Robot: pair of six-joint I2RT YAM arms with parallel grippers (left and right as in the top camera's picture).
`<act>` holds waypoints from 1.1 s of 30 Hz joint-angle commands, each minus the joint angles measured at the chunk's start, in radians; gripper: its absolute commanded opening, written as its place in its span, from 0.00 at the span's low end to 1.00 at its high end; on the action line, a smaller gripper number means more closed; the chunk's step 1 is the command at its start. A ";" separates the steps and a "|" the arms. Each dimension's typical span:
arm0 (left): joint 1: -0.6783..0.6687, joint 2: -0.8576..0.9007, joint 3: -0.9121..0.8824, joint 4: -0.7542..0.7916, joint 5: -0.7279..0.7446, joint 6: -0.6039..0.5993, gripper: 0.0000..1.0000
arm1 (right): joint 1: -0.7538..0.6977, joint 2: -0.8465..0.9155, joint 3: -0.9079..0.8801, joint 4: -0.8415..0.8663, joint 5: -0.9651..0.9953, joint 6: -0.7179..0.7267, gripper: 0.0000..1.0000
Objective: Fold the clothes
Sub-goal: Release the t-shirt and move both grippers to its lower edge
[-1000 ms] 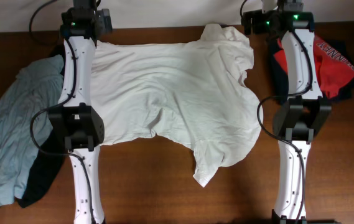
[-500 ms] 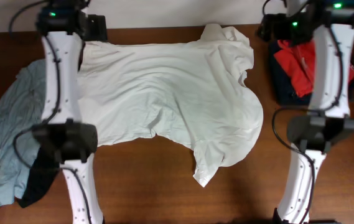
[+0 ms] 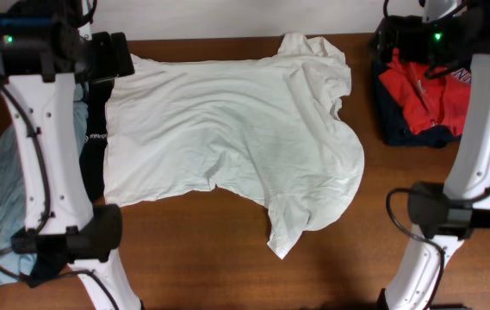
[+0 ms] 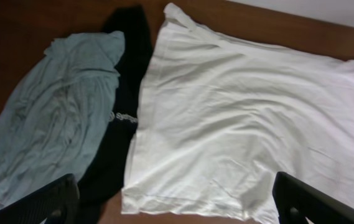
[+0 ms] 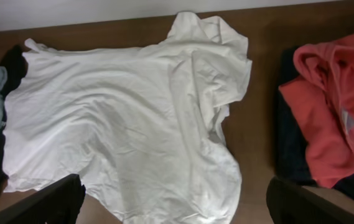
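You see the brown wooden table bare in a broad stretch in front of the white T-shirt, and both white arms cross it in the overhead view.

The white T-shirt is the largest piece. It lies spread flat and face-down or face-up, you cannot tell which, directly ahead of both sets of fingers. In the left wrist view its far sleeve side runs off the frame beyond your right-hand finger. Its lower edge reaches the bottom of the frame between the two fingers. The cloth is thin, soft and matte, creased in long shallow ripples. One sleeve juts out as a narrow tongue, and the collar end is bunched into folds.

The grey-blue garment lies crumpled ahead of your left arm's left-hand finger, its lower part cut off by the frame. From overhead the left arm hides much of it.

The black garment sits between that one and the T-shirt, touching both. It carries a small white print too small to read.

The red garment is heaped ahead of the right arm's right-hand finger and clipped by the frame edge. It rests on a navy garment, of which only the border shows.

The left gripper has its dark fingers spread wide, pinching nothing. The right gripper is likewise spread wide over the T-shirt, with nothing between its fingers.
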 commanded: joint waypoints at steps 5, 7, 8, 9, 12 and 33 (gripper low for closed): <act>-0.002 -0.197 -0.214 -0.001 0.018 -0.030 0.99 | 0.113 -0.275 -0.310 -0.006 0.264 0.074 0.98; -0.001 -0.254 -0.341 -0.001 -0.021 -0.043 0.99 | 0.138 -0.349 -0.450 -0.006 0.319 0.124 1.00; 0.000 -0.278 -0.405 -0.001 -0.053 -0.067 0.99 | 0.147 -0.376 -0.510 -0.006 0.329 0.139 1.00; 0.000 -0.303 -0.470 0.000 -0.089 -0.092 0.99 | 0.156 -0.408 -0.591 -0.006 0.329 0.160 0.99; 0.007 -0.367 -0.653 0.037 -0.140 -0.137 0.99 | 0.175 -0.461 -0.776 -0.003 0.322 0.230 0.99; 0.042 -0.472 -1.478 0.595 -0.099 -0.169 0.95 | 0.190 -0.476 -1.704 0.536 0.011 0.320 0.85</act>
